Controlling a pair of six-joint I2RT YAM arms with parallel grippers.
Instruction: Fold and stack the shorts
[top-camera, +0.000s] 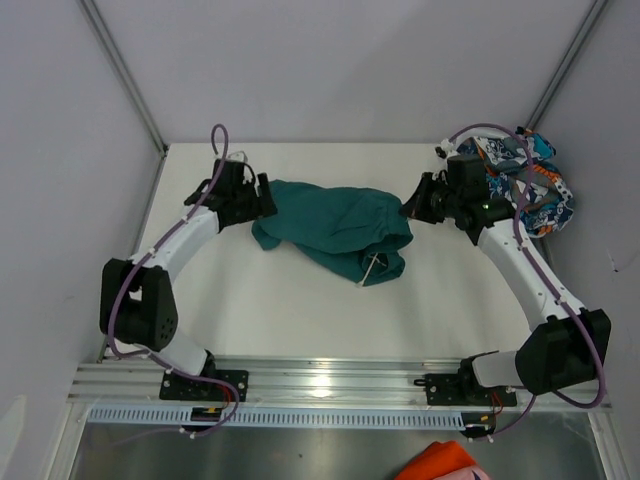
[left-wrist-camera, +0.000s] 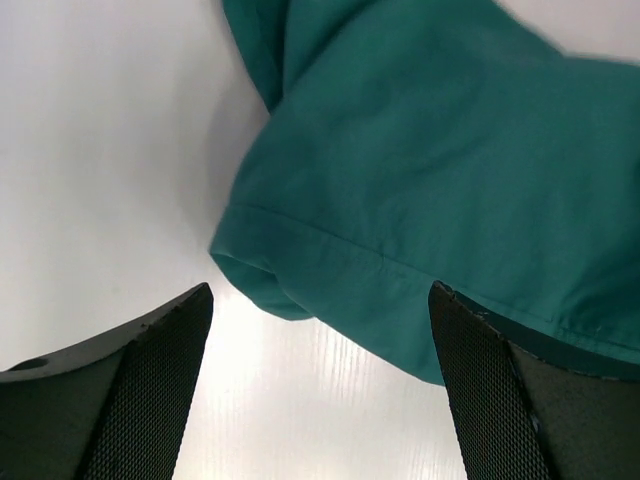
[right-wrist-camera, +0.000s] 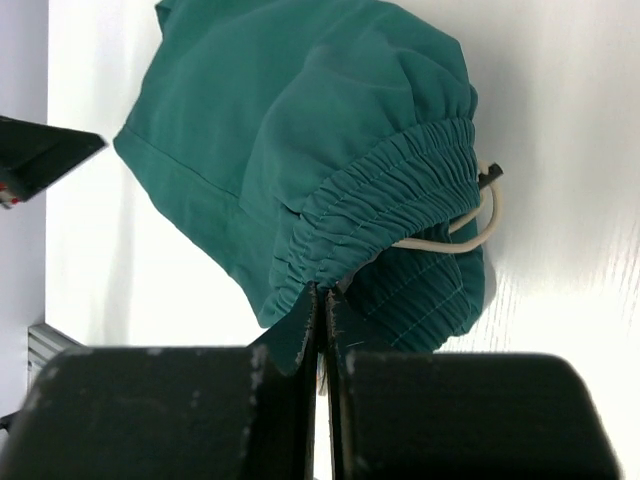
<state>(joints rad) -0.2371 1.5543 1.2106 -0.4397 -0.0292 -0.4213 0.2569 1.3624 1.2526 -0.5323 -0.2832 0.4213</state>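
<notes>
The teal shorts (top-camera: 335, 228) lie crumpled in the middle of the white table (top-camera: 300, 315), spread roughly from 9 o'clock to 3 o'clock, with a bunched lobe sagging toward 5 o'clock. The pale drawstring (top-camera: 372, 265) shows on that lobe.

The left claw (top-camera: 265, 200) sits at the 9 o'clock end of the cloth. In the left wrist view its jaws stand wide open, and the two mesh-faced fingers (left-wrist-camera: 165, 385) rise from the lower corners of the frame. A stitched hem (left-wrist-camera: 330, 245) of the teal cloth lies on the table between and just beyond the fingertips. Neither pad touches it, and nothing is held.

The right claw (top-camera: 408, 210) meets the shorts at their 3 o'clock edge. From the right wrist camera its fingers are pressed flat together with only a thin dark seam between them. The gathered elastic waistband (right-wrist-camera: 395, 215) bunches down into that seam, so the claw is closed on a pinch of teal fabric at the waistband edge. The drawstring loops out toward 3 o'clock in that view, lying on the table beside the waistband.

The printed shorts (top-camera: 535, 185), in orange, blue, white and navy, sit in a heap at the far right corner of the table, about 2 o'clock from the centre. They are partly hidden behind the right arm's wrist and cables and lie well apart from the teal pair. They are not folded.

A corner of an orange cloth (top-camera: 445, 462) pokes in at the bottom edge of the overhead view, around 5 o'clock, below the rail that carries the arm bases.
</notes>
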